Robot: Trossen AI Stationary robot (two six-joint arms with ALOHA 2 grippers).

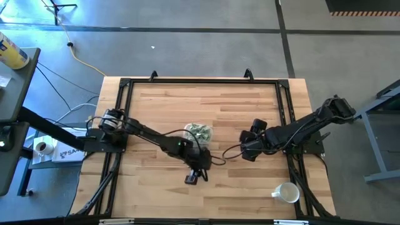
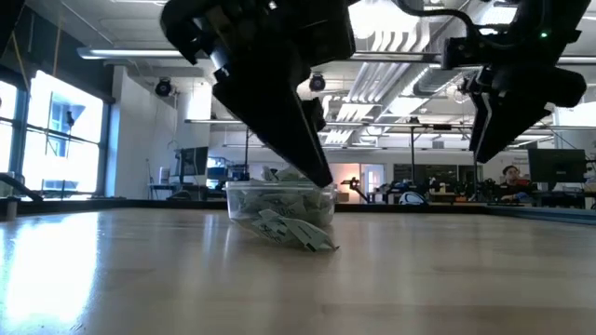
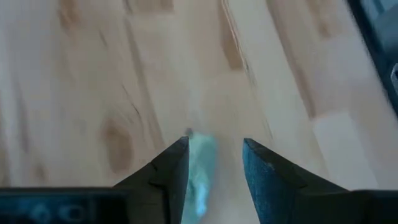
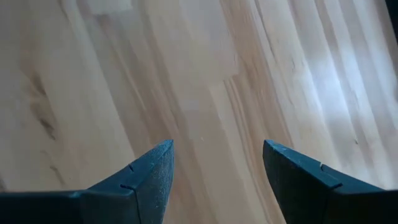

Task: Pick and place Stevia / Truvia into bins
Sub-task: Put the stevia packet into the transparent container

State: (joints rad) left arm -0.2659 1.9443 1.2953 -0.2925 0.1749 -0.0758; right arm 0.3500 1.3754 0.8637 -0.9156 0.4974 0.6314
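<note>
Nearest the low camera, loose Stevia packets [image 2: 296,233] lie on the desk [image 2: 140,270], a little in front of the clear bin [image 2: 279,199]. The left end effector [image 3: 214,163] reaches down just beside them, its fingers partly open above a pale green packet [image 3: 200,171]; it is not gripped yet. The bin already holds many packets, so the task looks well along, with these strays left. Farther off, the right end effector [image 4: 216,168] hovers partly open and empty.

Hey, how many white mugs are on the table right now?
1. The white mug sits near the table's front right corner, in front of the right end effector.
</note>
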